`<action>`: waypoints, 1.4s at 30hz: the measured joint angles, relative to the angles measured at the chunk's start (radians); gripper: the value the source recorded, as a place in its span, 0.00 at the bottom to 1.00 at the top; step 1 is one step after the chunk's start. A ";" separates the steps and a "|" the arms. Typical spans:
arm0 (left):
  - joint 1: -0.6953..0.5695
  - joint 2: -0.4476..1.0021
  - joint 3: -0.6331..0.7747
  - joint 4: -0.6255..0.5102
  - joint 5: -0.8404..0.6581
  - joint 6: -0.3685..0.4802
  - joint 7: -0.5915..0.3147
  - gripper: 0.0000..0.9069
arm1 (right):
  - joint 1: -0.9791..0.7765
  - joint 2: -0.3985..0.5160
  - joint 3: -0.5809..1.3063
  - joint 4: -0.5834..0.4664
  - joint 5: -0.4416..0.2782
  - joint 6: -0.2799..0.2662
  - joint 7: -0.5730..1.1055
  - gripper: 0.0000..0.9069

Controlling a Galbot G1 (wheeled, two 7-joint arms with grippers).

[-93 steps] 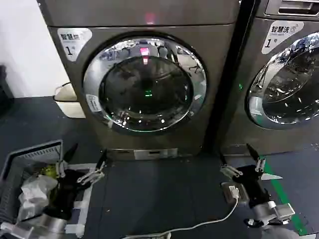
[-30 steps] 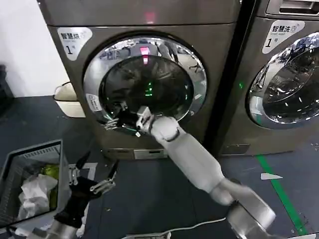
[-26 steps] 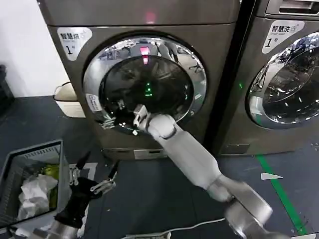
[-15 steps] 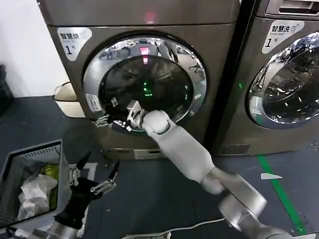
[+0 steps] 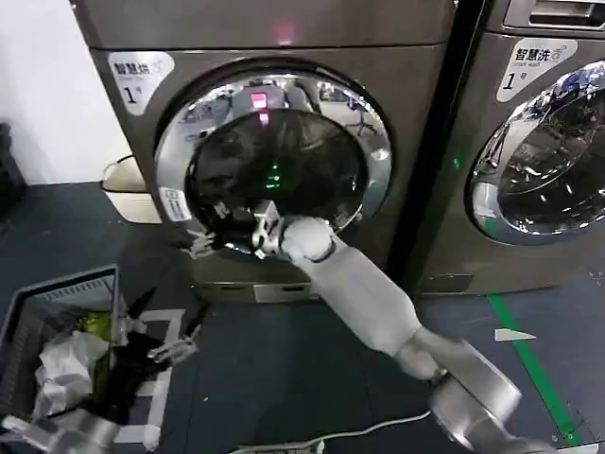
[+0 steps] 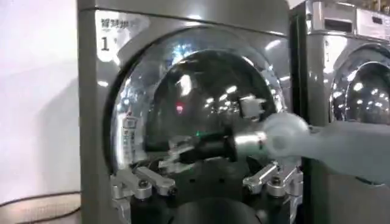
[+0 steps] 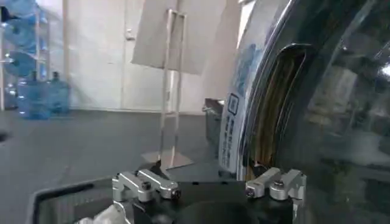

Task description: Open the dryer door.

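My right gripper [image 5: 210, 230] reaches the lower-left chrome rim of the dryer door [image 5: 272, 156], fingers spread; the door faces outward, tilted off the machine front. My left gripper [image 5: 156, 326] hangs released beside the basket [image 5: 57, 293].

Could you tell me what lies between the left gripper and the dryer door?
In the head view, bare dark floor separates the left gripper, low beside the basket, from the dryer door; the right gripper is at the door's lower left.
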 joint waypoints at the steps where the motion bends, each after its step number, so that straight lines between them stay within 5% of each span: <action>1: -0.008 0.007 -0.022 0.007 -0.007 0.005 -0.001 1.00 | -0.004 -0.002 0.004 0.006 0.001 0.000 -0.009 1.00; 13: -0.081 0.080 -0.215 0.101 -0.091 0.044 -0.012 1.00 | -0.049 -0.055 0.042 0.078 0.036 -0.013 -0.134 1.00; 27: -0.154 0.139 -0.218 0.172 -0.183 0.125 -0.034 1.00 | -0.093 -0.125 0.050 0.165 0.063 -0.035 -0.331 1.00; 42: -0.261 0.279 -0.095 0.261 -0.270 0.096 0.083 1.00 | -0.228 -0.296 0.127 0.393 0.105 -0.038 -0.405 1.00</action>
